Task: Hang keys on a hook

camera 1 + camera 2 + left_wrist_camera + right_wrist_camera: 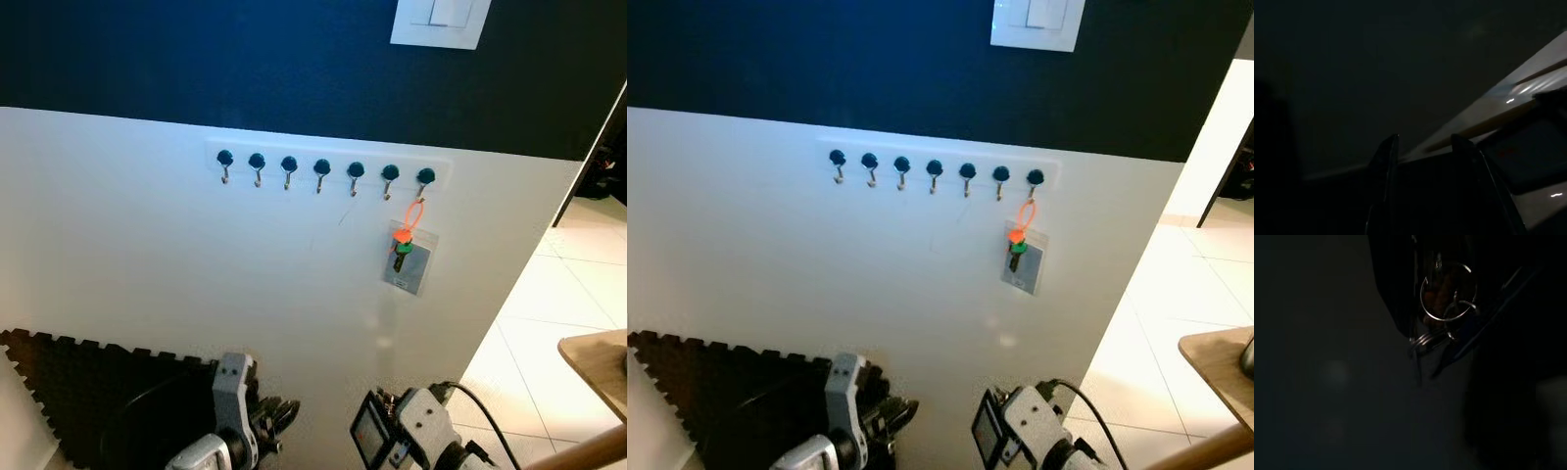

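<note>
While dangling, keys (1445, 313) between fingers (1396, 289).

You see seven hooks (321, 173) in one row on the wall, one tagged key bundle (409, 257) hanging there, one light switch plate (440, 22), and two metal rings (1445, 298).

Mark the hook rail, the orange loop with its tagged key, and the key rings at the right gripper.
hook rail (333, 157): left eye view, its white backing strip.
orange loop (415, 215): left eye view, mid loop.
key rings (1445, 298): right wrist view, large ring's rim.
</note>
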Controlling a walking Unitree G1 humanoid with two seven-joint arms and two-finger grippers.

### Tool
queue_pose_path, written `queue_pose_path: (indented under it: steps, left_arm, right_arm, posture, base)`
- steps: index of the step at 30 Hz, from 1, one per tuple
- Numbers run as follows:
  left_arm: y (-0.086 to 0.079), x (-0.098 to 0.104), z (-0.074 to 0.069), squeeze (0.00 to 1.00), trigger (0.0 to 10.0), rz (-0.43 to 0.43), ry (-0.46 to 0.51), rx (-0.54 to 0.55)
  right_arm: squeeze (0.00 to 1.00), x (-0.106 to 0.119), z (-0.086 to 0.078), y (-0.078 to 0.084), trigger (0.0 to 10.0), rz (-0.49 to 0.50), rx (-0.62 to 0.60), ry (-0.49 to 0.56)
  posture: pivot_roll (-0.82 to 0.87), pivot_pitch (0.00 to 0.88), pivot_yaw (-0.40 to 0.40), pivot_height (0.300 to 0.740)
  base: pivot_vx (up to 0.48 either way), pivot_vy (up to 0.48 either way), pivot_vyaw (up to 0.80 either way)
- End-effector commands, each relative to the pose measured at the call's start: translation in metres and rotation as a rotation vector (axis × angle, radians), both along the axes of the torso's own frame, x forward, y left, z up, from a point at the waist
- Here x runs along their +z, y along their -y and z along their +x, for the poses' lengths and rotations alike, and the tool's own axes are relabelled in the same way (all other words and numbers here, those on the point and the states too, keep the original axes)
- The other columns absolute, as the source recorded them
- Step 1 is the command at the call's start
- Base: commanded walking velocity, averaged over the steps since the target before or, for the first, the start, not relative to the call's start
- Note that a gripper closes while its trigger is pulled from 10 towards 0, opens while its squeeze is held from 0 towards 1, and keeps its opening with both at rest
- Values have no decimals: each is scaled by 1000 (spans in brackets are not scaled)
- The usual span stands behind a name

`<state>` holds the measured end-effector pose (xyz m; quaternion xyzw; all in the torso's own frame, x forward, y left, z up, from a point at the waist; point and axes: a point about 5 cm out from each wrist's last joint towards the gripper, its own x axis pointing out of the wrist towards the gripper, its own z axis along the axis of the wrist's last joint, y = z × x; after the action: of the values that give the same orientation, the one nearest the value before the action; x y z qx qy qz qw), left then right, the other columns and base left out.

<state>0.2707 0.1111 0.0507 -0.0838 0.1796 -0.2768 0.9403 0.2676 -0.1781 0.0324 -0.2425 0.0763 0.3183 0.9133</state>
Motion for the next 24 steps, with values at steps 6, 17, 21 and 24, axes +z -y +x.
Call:
queue_pose_path:
  steps: [6,17,21,24]
  left_arm:
    - [-11,-34,-16,0,10000,264,-65,-59]
    - [-13,-46,-24,0,10000,318,-71,-98]
    - [-12,-47,-22,0,10000,321,-62,-89]
    - [-12,-47,-20,0,10000,318,-65,-74]
  right_arm:
    - [0,-63,-52,28,10000,-162,7,-573]
    - [0,-82,-79,44,10000,-176,-171,-773]
    - [0,-80,-67,50,10000,-94,-367,-698]
    - [0,-80,-61,63,10000,-109,-545,-621]
  posture:
    - [50,79,-53,740]
    - [44,74,-46,740]
    - [43,67,-46,740]
    - [43,67,-46,740]
  base:
    - [0,0,0]
    - [0,0,0]
    - [0,0,0]
    - [0,0,0]
